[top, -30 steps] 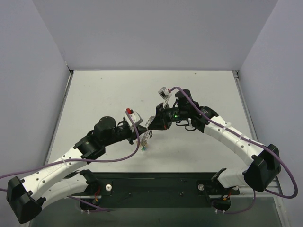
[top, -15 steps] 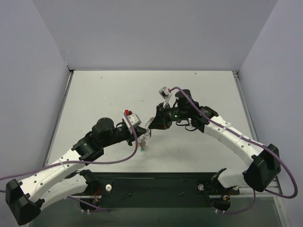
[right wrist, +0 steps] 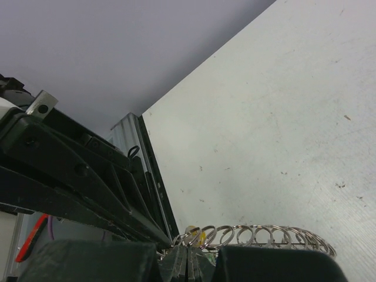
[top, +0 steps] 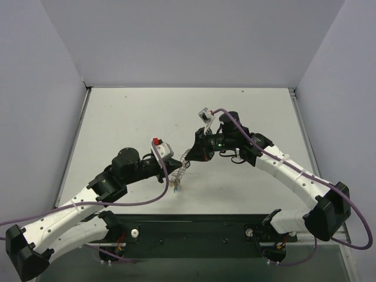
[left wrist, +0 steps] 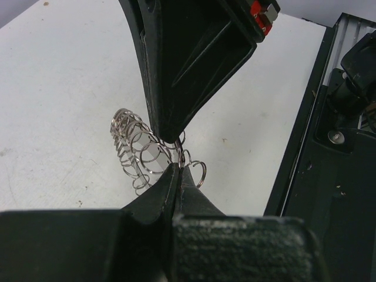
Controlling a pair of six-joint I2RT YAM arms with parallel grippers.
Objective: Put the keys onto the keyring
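The keyring (top: pixel 184 161), a silvery coil of small loops, hangs slack past the nearly meeting tips of my two grippers above the table's middle. My left gripper (top: pixel 176 165) is shut on its side; in the left wrist view the fingertips (left wrist: pixel 178 170) pinch a loop, and the coil (left wrist: pixel 138 147) runs off to the left. My right gripper (top: pixel 190 156) is shut on the upper end; in the right wrist view its closed tips (right wrist: pixel 188 257) hold the coil (right wrist: pixel 264 235). A small cluster of keys (top: pixel 176 186) dangles below the ring. A yellow key head (right wrist: pixel 200 237) shows beside the right tips.
The white table (top: pixel 129 117) is walled by grey panels at the back and both sides. The black base rail (top: pixel 194 235) runs along the near edge. Purple cables (top: pixel 147 200) loop from both arms.
My left gripper has drawn back a little to the left. The coil still hangs slack and the hanging keys sit slightly lower. The right gripper has hardly moved.
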